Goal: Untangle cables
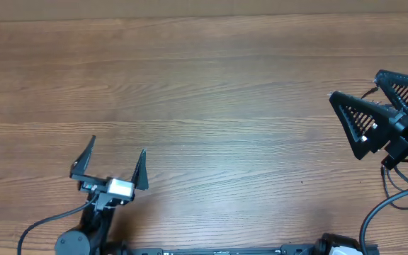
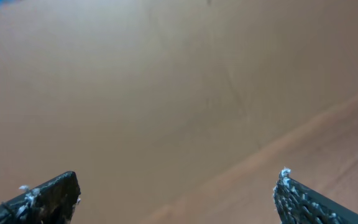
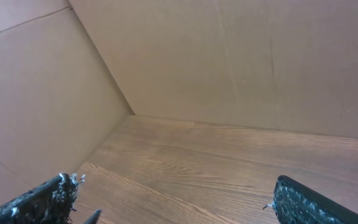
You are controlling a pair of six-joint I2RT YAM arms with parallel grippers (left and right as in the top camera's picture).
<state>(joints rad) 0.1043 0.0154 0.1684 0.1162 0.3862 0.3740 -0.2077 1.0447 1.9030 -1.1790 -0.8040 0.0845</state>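
A dark cable for the task shows in the overhead view, partly hidden by the right gripper. In the overhead view, I read the left fingers (image 1: 141, 173) as spread wide apart with nothing between them. They sit near the front edge of the wood-grain surface (image 1: 204, 106), on its left side, tips pointing toward the far edge. The right fingers (image 1: 356, 117) stand at the right edge of the surface, likewise spread wide and gripping nothing, tips pointing left and slightly toward the far side. The two sets of fingers are well apart. The cable loops on the surface just beside the right arm, and a thick black wire runs to the arm. In the left wrist view, the left fingers (image 2: 48, 200) appear only at the lower corners, and the plain tan background between them is blurred. In the right wrist view, the right fingers (image 3: 309, 202) also sit at the lower corners, above the surface, facing brown panel walls (image 3: 229, 56) that meet in a corner.
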